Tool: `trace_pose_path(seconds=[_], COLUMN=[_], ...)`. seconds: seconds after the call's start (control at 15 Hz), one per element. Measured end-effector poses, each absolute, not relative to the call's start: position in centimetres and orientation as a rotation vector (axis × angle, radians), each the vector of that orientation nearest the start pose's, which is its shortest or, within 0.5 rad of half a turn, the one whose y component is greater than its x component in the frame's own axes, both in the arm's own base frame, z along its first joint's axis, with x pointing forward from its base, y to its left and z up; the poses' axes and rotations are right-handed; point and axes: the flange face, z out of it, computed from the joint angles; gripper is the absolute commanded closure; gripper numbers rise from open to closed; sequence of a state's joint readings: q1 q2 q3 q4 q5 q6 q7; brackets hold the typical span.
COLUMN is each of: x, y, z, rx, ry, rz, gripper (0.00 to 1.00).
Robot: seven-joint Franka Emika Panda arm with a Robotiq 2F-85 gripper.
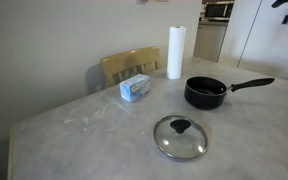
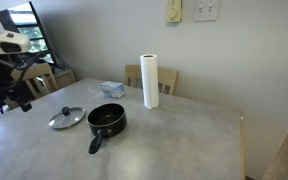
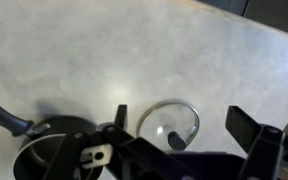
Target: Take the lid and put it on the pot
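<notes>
So the lid [image 1: 179, 136] is lying flat on the table [image 1: 74, 130], black knob [image 1: 180, 126] facing up. It's sitting just beside the pot [image 1: 205, 93], with a small gap between them. The pot is standing open, and its long handle [image 1: 250, 85] is pointing off to the side, not toward the lid. In the wrist view the gripper [image 3: 180, 118] is hanging above both with its jaws spread wide, gripping nothing, and the lid [image 3: 170, 124] is showing through the gap below. That picture is coming out pretty blurry though. The gripper's own dark body is covering the lid's lower edge and a good chunk of the pot [image 3: 46, 152], which is also getting cut off at the bottom-left corner. From outside, the robot is barely showing. In an exterior view the arm [image 2: 9, 55] is reading as a white-and-black tangle against the left edge, and I can't make out the jaws in it. In an exterior view only some dark bits are peeking in at the top-right corner. A paper towel roll [image 1: 175, 52] is standing behind the pot. A small blue-and-white box [image 1: 136, 88] is sitting nearby, its print too tiny to read. The chair [image 1: 130, 66] is mostly hiding behind the table edge.
</notes>
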State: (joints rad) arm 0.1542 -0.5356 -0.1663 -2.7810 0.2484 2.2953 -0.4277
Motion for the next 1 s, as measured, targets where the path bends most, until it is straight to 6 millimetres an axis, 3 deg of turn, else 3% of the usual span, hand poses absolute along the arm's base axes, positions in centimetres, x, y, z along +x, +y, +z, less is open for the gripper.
trace_pose_path(seconds=[0.27,0.6,0.73,1.0], x=[37.2,37.4,38.0,38.3], y=[5.7,12.6,13.4,13.5], z=[35.3,30.5,29.4,29.2], rx=[-2.750,-2.645,-2.644,-2.647], ry=[-0.594,-0.959,-0.998,-1.011], rz=[-0.304,-0.167,-0.129,-0.126], gripper=[0.00,0.00,0.00,0.00])
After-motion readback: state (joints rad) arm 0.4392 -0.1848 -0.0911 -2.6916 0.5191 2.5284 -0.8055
